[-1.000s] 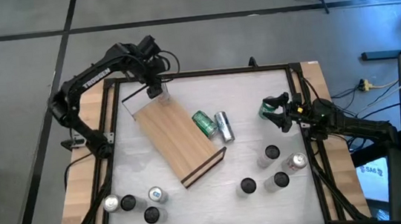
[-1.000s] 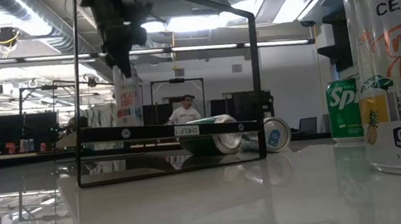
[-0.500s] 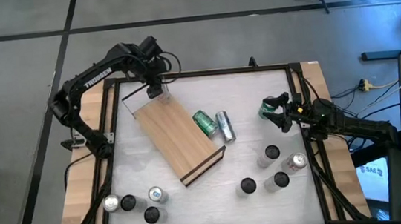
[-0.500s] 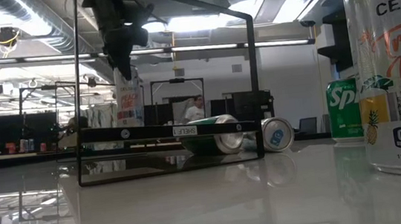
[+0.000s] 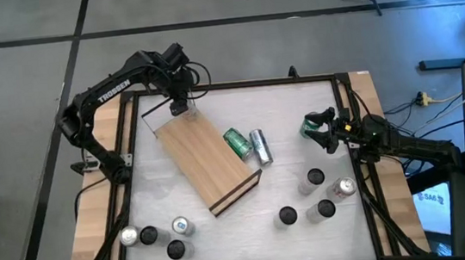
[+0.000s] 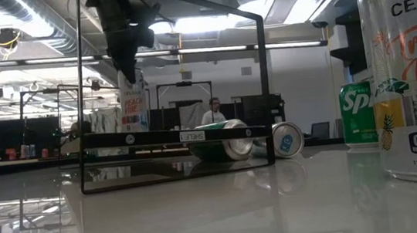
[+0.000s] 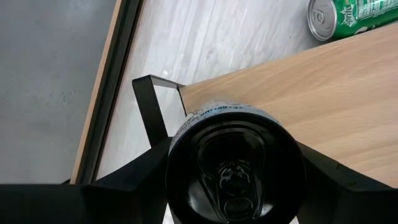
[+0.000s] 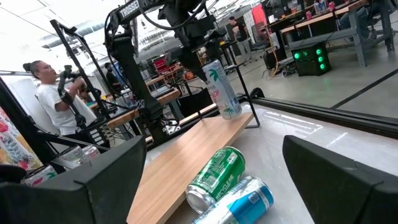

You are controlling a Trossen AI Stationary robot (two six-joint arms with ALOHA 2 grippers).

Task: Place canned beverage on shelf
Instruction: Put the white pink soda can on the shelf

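Bright ceiling lights (image 6: 183,26) glare on the glossy table (image 6: 218,208); nearest can (image 6: 413,64) blurred.

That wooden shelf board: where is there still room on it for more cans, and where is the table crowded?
The shelf is bare except at its far end, where the left tool holds a can upright. The green can and silver can lie beside its right edge. The standing cans cluster along the near table edge.
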